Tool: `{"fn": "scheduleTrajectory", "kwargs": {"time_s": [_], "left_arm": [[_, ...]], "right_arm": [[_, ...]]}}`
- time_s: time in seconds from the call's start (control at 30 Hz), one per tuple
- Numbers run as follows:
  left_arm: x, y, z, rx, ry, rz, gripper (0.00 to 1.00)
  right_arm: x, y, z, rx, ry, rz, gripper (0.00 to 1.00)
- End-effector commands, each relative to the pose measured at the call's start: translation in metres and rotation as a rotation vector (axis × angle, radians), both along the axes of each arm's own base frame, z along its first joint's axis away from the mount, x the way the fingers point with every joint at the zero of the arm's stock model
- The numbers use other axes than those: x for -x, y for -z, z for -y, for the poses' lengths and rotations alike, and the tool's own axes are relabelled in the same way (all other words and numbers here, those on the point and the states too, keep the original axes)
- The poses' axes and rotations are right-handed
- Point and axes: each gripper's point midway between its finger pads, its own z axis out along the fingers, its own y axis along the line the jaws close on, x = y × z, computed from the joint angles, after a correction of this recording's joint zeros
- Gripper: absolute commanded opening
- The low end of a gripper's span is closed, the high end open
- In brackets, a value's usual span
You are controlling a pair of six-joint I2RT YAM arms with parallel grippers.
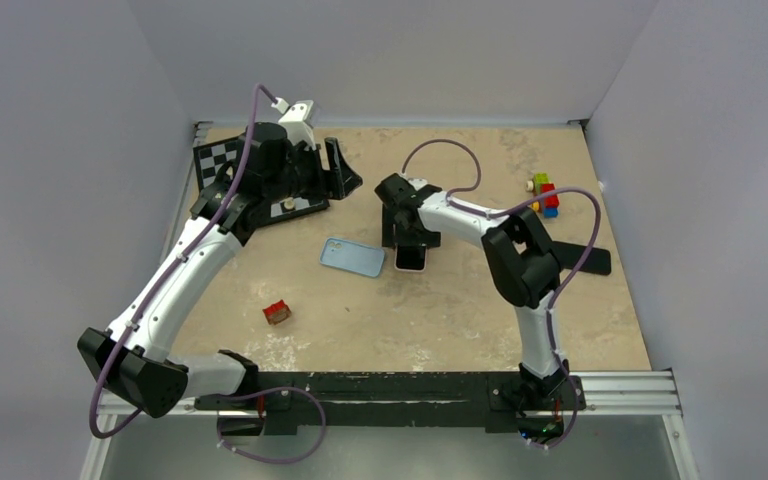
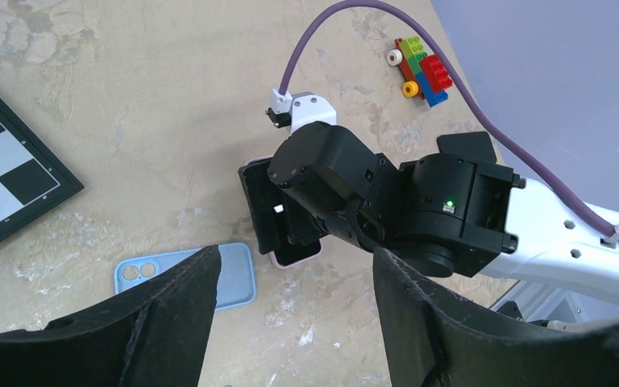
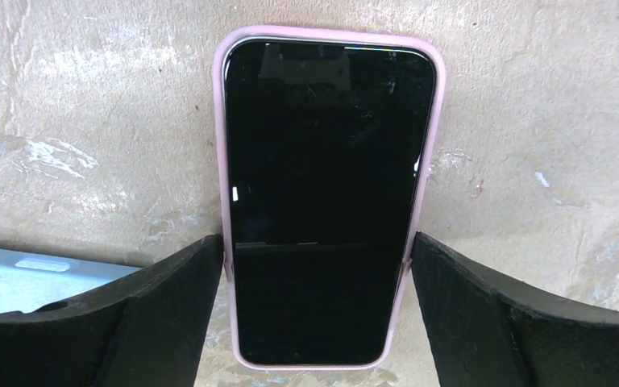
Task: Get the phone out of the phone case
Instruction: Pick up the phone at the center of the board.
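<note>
Right wrist view, right end effector (image 3: 316, 258) downturned, spread astride phone case (image 3: 218, 145), perhaps touching.

bright, even light | soft shadows | sharp focus | faint screen glare

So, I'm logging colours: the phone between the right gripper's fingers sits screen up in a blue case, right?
No, the case is pink: the right wrist view shows the phone screen up in a pink case between the right gripper's fingers.
</note>
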Motion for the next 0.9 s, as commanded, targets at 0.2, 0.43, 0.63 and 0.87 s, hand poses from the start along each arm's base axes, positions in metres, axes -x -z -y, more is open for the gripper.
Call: {"fn": "scheduleTrajectory", "kwargs": {"time_s": [0.2, 0.43, 0.63, 0.87], "left_arm": [[-0.003, -0.01, 0.002, 0.038, 0.007, 0.032, 0.73], [-0.003, -0.008, 0.003, 0.041, 0.011, 0.026, 0.78], [-0.005, -0.004, 0.005, 0.046, 0.011, 0.015, 0.89], [-0.009, 0.004, 0.022, 0.087, 0.083, 0.004, 0.84]], "right_arm": [[0.008, 0.033, 0.007, -0.054, 0.061, -0.102, 0.83], [0.014, 0.037, 0.01, -0.128, 0.023, -0.08, 0.37], [0.003, -0.036, 0.016, -0.214, 0.018, 0.139, 0.0], [-0.004, -0.111, 0.014, -0.579, 0.092, 0.281, 0.0]]}}
